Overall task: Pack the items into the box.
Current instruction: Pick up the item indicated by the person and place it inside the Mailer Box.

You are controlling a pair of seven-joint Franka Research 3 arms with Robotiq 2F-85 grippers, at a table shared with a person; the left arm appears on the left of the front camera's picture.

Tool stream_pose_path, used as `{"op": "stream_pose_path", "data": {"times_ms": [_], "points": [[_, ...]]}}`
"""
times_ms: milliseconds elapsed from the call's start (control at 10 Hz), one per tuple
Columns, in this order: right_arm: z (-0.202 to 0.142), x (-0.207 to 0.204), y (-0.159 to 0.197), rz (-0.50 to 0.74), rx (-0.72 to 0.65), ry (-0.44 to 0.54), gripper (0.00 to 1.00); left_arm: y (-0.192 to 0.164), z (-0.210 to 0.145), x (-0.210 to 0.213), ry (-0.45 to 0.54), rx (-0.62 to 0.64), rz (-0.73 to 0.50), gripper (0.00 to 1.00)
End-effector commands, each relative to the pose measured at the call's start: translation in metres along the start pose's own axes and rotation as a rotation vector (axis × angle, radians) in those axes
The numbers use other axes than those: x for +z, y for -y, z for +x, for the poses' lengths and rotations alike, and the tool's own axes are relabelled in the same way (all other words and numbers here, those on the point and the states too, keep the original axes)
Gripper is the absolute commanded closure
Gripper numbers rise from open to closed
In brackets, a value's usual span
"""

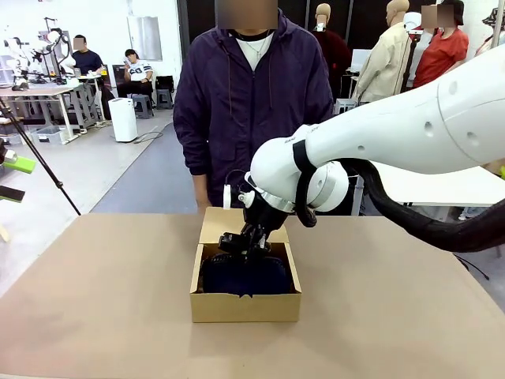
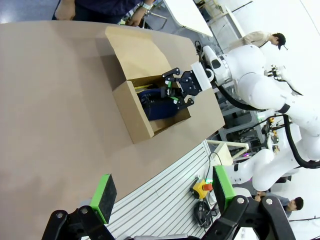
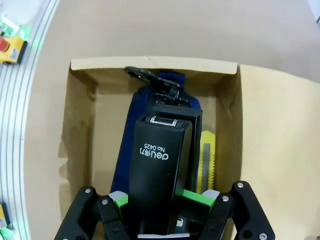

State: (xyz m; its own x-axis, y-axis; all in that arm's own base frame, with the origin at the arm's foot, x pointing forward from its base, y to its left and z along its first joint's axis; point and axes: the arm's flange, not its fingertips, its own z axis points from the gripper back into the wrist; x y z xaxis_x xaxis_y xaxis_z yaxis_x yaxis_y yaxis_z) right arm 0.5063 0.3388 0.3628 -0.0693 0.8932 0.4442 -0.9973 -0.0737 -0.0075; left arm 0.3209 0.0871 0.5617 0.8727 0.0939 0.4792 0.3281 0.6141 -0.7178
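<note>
Right hand (image 3: 159, 199) pinches the black stapler (image 3: 157, 165) above the navy pouch (image 3: 126, 150) inside the box (image 3: 79, 150)

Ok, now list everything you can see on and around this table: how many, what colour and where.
box: one, brown cardboard, middle of the table, flap open toward the person
pouch: one, dark navy, lying in the box
knife: one, yellow and black, in the box between the pouch and the flap-side wall
stapler: one, black, over the pouch, gripped
table: one, brown
person: one, dark purple jacket, standing at the far side
right end effector: one, black with green pads, shut on the stapler, down in the box
left end effector: one, black with green pads, open, held high, away from the box
</note>
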Motion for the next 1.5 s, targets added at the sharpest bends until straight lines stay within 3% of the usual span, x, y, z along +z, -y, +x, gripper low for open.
{"op": "stream_pose_path", "data": {"times_ms": [0,300,400,600,1400], "points": [[0.0029,-0.0100,0.0066,0.005,0.015,-0.003,1.00,0.0021,-0.0005,0.0018,-0.005,0.012,0.002,0.00],[0.0017,-0.0121,0.0075,0.016,0.002,0.000,1.00,0.0021,-0.0005,0.0018,-0.005,0.012,0.002,0.00],[0.0015,-0.0118,0.0075,0.024,-0.003,-0.002,0.87,0.0021,-0.0005,0.0018,-0.005,0.012,0.002,0.00],[0.0011,-0.0124,0.0087,0.036,-0.012,-0.018,0.00,0.0021,-0.0005,0.0018,-0.005,0.012,0.002,0.00],[-0.0014,-0.0104,0.0088,0.049,-0.047,-0.003,0.00,0.0021,-0.0005,0.0018,-0.005,0.012,0.002,0.00]]}}
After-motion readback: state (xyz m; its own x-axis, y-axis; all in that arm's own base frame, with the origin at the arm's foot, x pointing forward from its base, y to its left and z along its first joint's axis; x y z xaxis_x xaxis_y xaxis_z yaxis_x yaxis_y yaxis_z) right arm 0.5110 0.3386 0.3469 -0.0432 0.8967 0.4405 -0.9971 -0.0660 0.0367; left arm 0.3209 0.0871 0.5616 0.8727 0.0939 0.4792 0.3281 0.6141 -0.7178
